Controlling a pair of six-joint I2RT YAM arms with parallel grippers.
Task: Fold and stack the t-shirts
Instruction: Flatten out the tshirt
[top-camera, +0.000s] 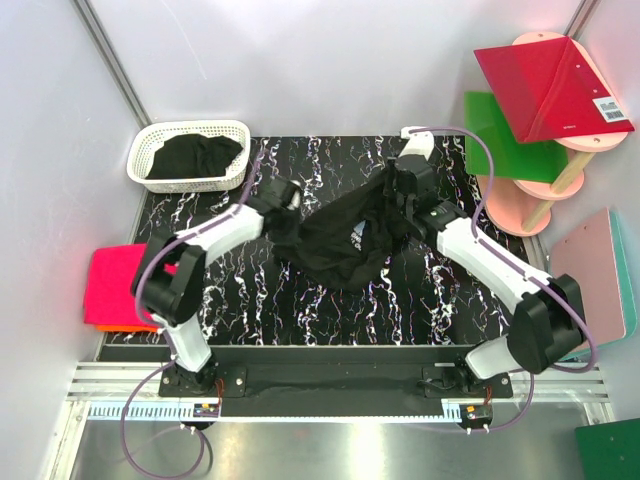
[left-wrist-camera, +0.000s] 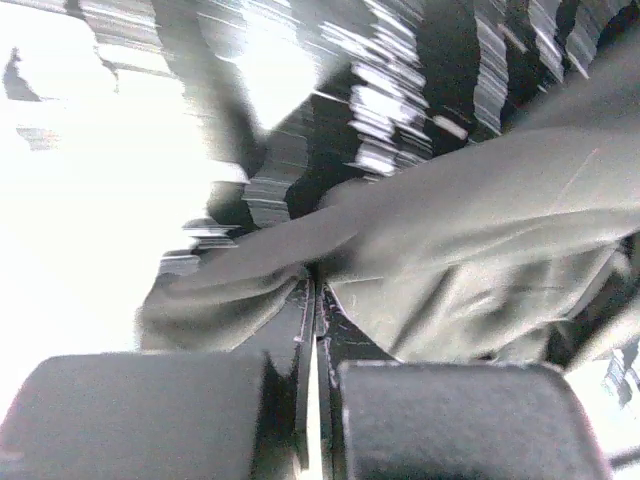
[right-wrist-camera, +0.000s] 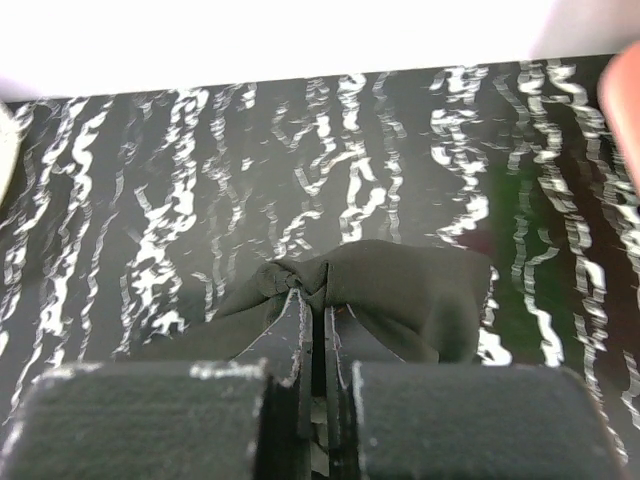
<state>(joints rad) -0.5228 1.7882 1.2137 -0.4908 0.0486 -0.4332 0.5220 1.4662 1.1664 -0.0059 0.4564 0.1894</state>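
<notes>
A black t-shirt (top-camera: 340, 242) with a small white mark hangs bunched between my two grippers over the middle of the marbled table. My left gripper (top-camera: 283, 205) is shut on its left edge; in the left wrist view (left-wrist-camera: 316, 275) the cloth (left-wrist-camera: 480, 260) spreads away from the closed fingers. My right gripper (top-camera: 398, 196) is shut on its right edge; in the right wrist view (right-wrist-camera: 318, 300) a fold of cloth (right-wrist-camera: 400, 295) is pinched at the tips. Another black t-shirt (top-camera: 195, 155) lies in the basket. Folded hot-pink (top-camera: 120, 282) and orange (top-camera: 125, 326) t-shirts lie stacked at the left.
The white lattice basket (top-camera: 170, 183) stands at the table's back left corner. Red (top-camera: 545, 85) and green (top-camera: 505, 135) boards rest on a pink rack (top-camera: 560, 190) at the right. A pink board (top-camera: 600, 270) and a green one (top-camera: 610, 450) lie further right.
</notes>
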